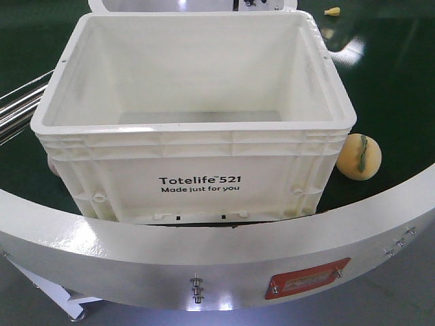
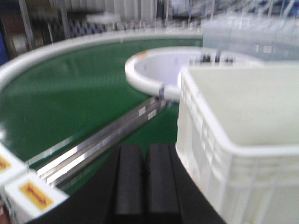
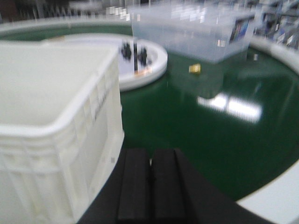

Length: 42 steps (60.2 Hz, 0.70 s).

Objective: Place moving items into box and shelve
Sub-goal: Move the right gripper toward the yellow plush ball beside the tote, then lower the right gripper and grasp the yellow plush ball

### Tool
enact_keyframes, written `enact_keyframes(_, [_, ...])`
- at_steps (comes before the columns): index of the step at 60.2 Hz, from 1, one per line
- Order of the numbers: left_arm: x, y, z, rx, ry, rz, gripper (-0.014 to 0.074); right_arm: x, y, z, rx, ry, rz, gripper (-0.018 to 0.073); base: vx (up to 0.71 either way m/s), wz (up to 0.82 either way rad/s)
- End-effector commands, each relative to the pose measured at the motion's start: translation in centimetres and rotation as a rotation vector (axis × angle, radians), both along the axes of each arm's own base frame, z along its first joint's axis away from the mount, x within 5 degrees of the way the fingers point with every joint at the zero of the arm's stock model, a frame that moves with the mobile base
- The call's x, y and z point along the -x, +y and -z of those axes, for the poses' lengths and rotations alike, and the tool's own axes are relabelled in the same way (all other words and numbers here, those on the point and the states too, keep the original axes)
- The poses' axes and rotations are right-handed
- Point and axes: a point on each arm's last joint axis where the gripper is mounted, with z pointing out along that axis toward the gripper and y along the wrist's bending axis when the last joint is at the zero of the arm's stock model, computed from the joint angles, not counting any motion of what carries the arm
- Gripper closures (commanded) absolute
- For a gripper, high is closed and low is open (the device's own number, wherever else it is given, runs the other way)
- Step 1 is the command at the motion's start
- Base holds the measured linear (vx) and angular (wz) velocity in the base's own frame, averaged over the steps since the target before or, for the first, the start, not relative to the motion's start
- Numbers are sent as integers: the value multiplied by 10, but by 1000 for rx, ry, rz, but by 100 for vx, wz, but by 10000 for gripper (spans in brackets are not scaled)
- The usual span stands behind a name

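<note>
Left hand [image 2: 145, 184], low centre of left wrist view: black pads clenched together, empty, just beside large white rectangular plastic tote [image 2: 233, 186]. Right hand [image 3: 149, 186]: same, clenched, empty, beside tote's wall.

Front view, bottom: curved white metal rim [image 1: 204, 251] with red plate [image 1: 307, 278]. Behind it, tote upright on green desk [image 1: 401, 102], centre frame, "Totelife 521" print facing camera. Pale yellow-orange round fruit with green stripe [image 1: 359, 156] on desk just right of tote's lower right corner, outside it. Small yellow item [image 1: 332, 11] far upper right.

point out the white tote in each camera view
Front view: white tote in the centre, filling most of the frame.
Left wrist: white tote at the right.
Right wrist: white tote at the left.
Shared landmark: green belt under it.
</note>
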Motion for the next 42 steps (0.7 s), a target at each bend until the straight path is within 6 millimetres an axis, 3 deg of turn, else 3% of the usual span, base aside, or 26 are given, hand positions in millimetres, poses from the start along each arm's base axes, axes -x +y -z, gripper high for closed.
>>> enact_keyframes(1, [-13, 0, -3, 22, 49, 5, 613, -16, 1, -5, 18, 30, -3, 575, 0, 0])
enact_keyframes(16, [-33, 1, 29, 34, 253, 4, 605, -50, 4, 24, 37, 260, -2, 570, 0, 0])
enact_keyframes(22, [-35, 1, 37, 40, 285, 1, 547, -60, 5, 32, 28, 326, 5, 522, 0, 0])
enact_keyframes(29, [-36, 1, 36, 30, 282, -2, 391, -69, 6, 38, 33, 377, 5, 373, 0, 0])
enact_keyframes(36, [-36, 1, 36, 29, 283, -2, 176, -77, 7, 36, 28, 407, 11, 160, 0, 0])
enact_keyframes(42, [-36, 1, 36, 29, 283, -2, 48, -83, 7, 35, 27, 428, 15, -9, 0, 0])
